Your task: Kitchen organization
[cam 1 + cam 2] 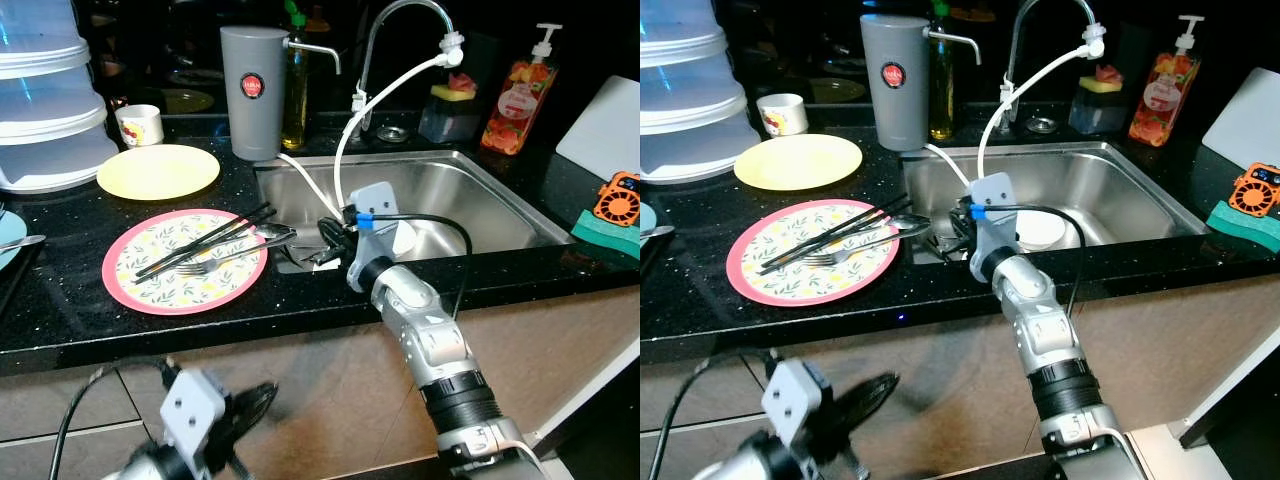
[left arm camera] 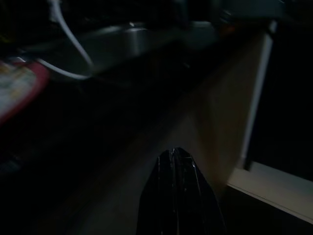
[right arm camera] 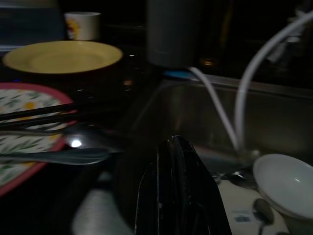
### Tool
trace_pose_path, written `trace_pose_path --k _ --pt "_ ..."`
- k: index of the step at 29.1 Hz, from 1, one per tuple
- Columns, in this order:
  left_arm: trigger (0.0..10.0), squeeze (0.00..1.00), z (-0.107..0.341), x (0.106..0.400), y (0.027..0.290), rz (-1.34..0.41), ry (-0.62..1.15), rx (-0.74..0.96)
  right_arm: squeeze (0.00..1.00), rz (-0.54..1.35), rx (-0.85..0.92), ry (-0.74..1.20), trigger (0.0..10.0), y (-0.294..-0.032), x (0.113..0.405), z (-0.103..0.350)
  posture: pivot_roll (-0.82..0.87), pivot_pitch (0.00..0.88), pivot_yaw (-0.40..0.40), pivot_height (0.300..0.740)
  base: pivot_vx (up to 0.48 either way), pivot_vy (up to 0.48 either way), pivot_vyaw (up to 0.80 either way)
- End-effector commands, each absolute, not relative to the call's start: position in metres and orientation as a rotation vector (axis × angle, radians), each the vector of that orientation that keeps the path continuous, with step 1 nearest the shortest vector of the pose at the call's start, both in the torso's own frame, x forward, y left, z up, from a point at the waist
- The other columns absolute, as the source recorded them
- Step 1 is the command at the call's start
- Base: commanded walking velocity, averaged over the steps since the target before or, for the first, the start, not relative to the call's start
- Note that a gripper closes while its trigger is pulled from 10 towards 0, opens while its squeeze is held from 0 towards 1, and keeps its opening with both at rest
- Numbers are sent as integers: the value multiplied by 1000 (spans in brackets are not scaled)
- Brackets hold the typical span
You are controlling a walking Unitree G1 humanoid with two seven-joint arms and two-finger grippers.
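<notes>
A pink-rimmed floral plate (image 1: pixel 150 285) lies on the black counter and carries black chopsticks (image 1: pixel 210 238), a fork (image 1: pixel 205 265) and a spoon (image 1: pixel 272 233) whose ends reach over the rim toward the sink. My right gripper (image 1: pixel 323 238) is at the sink's front left corner, just right of those utensil ends, with its fingers (image 3: pixel 173 166) shut and nothing between them. A white bowl (image 3: pixel 286 183) sits in the steel sink (image 1: pixel 480 200) beside it. My left gripper (image 1: pixel 250 402) hangs low before the cabinet front, fingers (image 2: pixel 177 169) shut.
A yellow plate (image 1: pixel 158 170), a small cup (image 1: pixel 140 125) and stacked white containers (image 1: pixel 45 100) stand at the back left. A grey canister (image 1: pixel 253 90), the tap with white hose (image 1: pixel 385 95), a soap bottle (image 1: pixel 518 95) and a green sponge (image 1: pixel 605 232) ring the sink.
</notes>
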State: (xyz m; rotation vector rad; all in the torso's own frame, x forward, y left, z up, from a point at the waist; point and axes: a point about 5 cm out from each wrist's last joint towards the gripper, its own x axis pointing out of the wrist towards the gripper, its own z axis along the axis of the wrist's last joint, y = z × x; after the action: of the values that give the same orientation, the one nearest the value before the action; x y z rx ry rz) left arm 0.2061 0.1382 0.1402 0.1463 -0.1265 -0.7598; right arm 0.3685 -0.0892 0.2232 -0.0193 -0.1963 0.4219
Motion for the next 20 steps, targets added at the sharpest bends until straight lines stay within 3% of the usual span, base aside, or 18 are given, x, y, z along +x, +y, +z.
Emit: trace_pose_path --k 1,7,14,20 --pt "10000 0 145 208 138 -748 -137 130 0 389 11 -202 10000 -95 371 224 51 56 -53 740 0 0 0" --pt "10000 0 181 228 131 -772 -242 91 0 299 123 -215 10000 -108 376 227 55 51 -44 740 0 0 0" --pt "10000 0 239 260 131 -629 -457 16 0 228 169 -212 10000 -119 380 226 61 42 -25 740 0 0 0" --pt "10000 0 273 295 149 -447 -440 158 0 245 189 -200 10000 -110 381 225 72 38 4 740 0 0 0"
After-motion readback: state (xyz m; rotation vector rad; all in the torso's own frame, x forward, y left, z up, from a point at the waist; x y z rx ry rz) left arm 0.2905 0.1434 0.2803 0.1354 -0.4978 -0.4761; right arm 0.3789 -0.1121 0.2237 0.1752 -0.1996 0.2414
